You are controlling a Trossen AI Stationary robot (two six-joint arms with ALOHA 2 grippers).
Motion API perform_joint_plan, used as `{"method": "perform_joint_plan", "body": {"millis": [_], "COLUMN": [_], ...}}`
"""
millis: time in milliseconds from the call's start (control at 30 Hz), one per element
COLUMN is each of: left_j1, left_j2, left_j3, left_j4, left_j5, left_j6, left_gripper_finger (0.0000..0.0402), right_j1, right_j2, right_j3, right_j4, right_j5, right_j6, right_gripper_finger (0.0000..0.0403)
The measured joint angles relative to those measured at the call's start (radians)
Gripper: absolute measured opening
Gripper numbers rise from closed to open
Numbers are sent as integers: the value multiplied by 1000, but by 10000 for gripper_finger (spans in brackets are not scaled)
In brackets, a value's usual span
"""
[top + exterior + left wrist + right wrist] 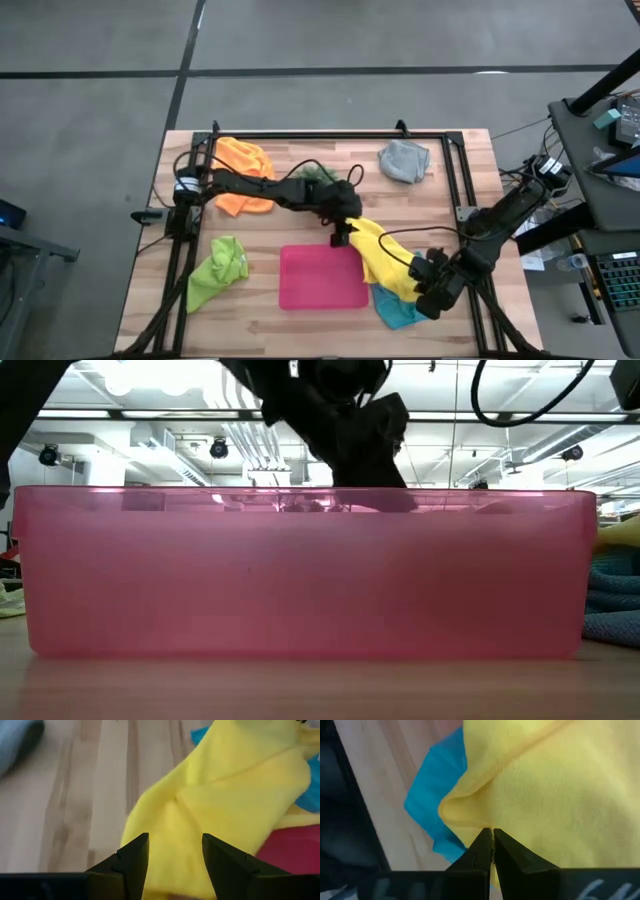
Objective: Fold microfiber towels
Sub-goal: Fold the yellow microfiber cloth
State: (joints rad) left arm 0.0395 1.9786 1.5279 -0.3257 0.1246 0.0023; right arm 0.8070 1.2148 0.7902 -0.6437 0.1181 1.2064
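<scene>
A yellow towel (385, 255) lies in a crumpled strip from the table's middle toward its near right, partly over the pink tray (322, 278) and a light blue towel (395, 312). My left gripper (343, 237) is open at the strip's far left end (175, 820), one finger on each side of the cloth. My right gripper (428, 296) is shut at the strip's near right end. The orange towel (245, 172), grey towel (405, 160) and lime green towel (218, 270) lie loose on the table. My left gripper (175, 842) has the yellow cloth between its open fingers; I cannot tell whether they touch it. My right gripper (491, 831) pinches a bunched fold of the yellow towel (470, 812) at its near right end, coming slanting down from the table's right. That end rests over the blue towel (435, 805).
A black metal frame (330, 133) runs along the table's far and side edges. A dark green cloth lies behind my left arm. In the low view the pink tray's wall (300, 570) blocks most of the table. Bare wood lies near the far middle.
</scene>
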Motion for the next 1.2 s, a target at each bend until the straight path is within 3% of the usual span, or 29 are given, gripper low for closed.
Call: {"method": "perform_joint_plan", "body": {"millis": [233,567,867,1000,1200], "left_j1": [-1,-3,-11,-14,-21], "left_j2": [2,9,11,11,11], "left_j3": [24,5,-15,-51,-67], "left_j4": [-127,-68,-64,33,50], "left_j5": [57,187,189,190,190], "left_j6": [-169,-232,-207,-237,-251], "left_gripper_finger": [169,169,168,168,154], "right_j1": [0,0,0,0,0], "right_j2": [0,0,0,0,0], "right_j3": [0,-1,-1,-1,-1], "right_j4": [8,29,39,46,53], "right_j5": [67,78,103,116,119], "right_j6": [-40,-100,-100,-107,-107], "right_gripper_finger": [8,8,8,8,8]}}
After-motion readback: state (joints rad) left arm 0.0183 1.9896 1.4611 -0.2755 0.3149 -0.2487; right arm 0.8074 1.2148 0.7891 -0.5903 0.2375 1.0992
